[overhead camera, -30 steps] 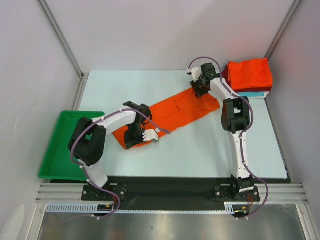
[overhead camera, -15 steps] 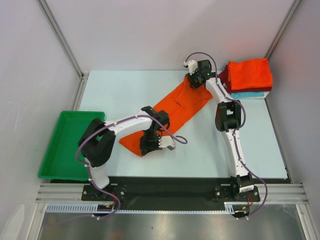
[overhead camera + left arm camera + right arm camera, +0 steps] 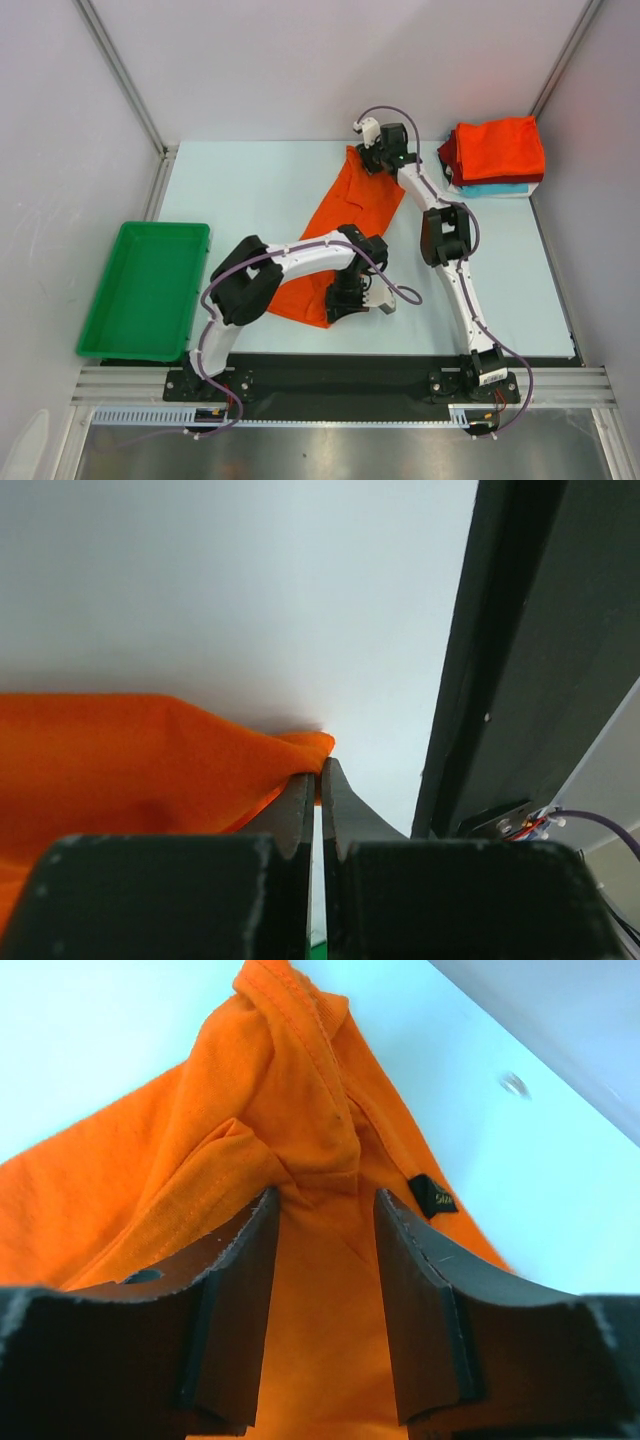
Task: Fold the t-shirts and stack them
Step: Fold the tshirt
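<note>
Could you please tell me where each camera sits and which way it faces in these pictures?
Top external: above and behind the bases, looking down on the table; the left arm and right arm show whole.
Left wrist: low over the table, looking along the left gripper, pinched on the orange t-shirt.
Right wrist: looking down past the right gripper, fingers spread, onto the collar.
Shared: all three show the orange t-shirt.
</note>
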You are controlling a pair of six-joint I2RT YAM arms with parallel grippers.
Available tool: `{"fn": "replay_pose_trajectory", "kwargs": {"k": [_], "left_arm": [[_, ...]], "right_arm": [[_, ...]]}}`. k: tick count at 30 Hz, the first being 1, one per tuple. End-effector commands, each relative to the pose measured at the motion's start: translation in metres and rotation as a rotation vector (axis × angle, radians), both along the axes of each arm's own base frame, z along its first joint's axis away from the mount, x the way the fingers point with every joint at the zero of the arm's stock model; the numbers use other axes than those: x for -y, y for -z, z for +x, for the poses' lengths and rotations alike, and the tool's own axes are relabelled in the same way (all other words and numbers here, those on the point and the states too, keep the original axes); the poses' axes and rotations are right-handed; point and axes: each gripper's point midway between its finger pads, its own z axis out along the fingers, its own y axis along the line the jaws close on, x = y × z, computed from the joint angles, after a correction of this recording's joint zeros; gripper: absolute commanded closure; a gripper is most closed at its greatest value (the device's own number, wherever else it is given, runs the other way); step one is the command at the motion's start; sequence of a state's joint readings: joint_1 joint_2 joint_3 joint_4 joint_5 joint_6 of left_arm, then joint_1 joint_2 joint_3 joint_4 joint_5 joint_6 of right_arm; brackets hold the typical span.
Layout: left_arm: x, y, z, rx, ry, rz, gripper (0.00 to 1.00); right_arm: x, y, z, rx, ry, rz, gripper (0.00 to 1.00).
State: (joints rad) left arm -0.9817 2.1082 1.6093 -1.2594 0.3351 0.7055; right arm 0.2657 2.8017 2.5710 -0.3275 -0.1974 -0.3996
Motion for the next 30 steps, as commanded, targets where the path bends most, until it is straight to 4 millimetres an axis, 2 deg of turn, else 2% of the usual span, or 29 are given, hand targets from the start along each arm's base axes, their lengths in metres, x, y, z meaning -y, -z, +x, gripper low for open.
{"fn": "replay_pose_trajectory", "kwargs": {"k": [1, 6, 10, 18, 20, 23, 24, 25, 28, 29, 30], "left_arm": [[0.021, -0.006, -0.015, -0.058, 0.008, -0.048, 1.00], [0.042, 0.004, -0.023, -0.077, 0.013, -0.082, 0.99], [0.062, 0.006, -0.024, -0.067, 0.015, -0.136, 1.00], [0.086, 0.016, -0.025, -0.089, -0.011, -0.174, 0.99], [0.102, 0.010, -0.026, -0.106, -0.024, -0.208, 0.99], [0.111, 0.006, -0.029, -0.114, -0.021, -0.221, 0.99], [0.111, 0.004, -0.030, -0.112, -0.018, -0.221, 0.98], [0.112, -0.001, -0.030, -0.107, -0.016, -0.228, 0.95], [0.114, -0.021, -0.035, -0.133, -0.031, -0.249, 0.85], [0.116, -0.029, -0.037, -0.136, -0.034, -0.270, 0.84], [0.118, -0.033, -0.038, -0.140, -0.038, -0.279, 0.84]], "right_arm": [[-0.045, -0.025, 0.005, 0.098, -0.072, 0.066, 0.51], [-0.060, -0.032, 0.008, 0.138, -0.092, 0.105, 0.49], [-0.064, -0.037, 0.010, 0.152, -0.086, 0.136, 0.49], [-0.073, -0.045, 0.010, 0.145, -0.086, 0.219, 0.49], [-0.077, -0.046, 0.008, 0.132, -0.082, 0.241, 0.49], [-0.076, -0.049, 0.006, 0.124, -0.078, 0.239, 0.49], [-0.073, -0.052, 0.006, 0.124, -0.076, 0.237, 0.49], [-0.070, -0.070, 0.007, 0.145, -0.072, 0.246, 0.48], [-0.061, -0.093, 0.006, 0.151, -0.042, 0.267, 0.46], [-0.059, -0.122, 0.004, 0.183, -0.044, 0.280, 0.46], [-0.056, -0.126, 0.001, 0.176, -0.043, 0.276, 0.45]]}}
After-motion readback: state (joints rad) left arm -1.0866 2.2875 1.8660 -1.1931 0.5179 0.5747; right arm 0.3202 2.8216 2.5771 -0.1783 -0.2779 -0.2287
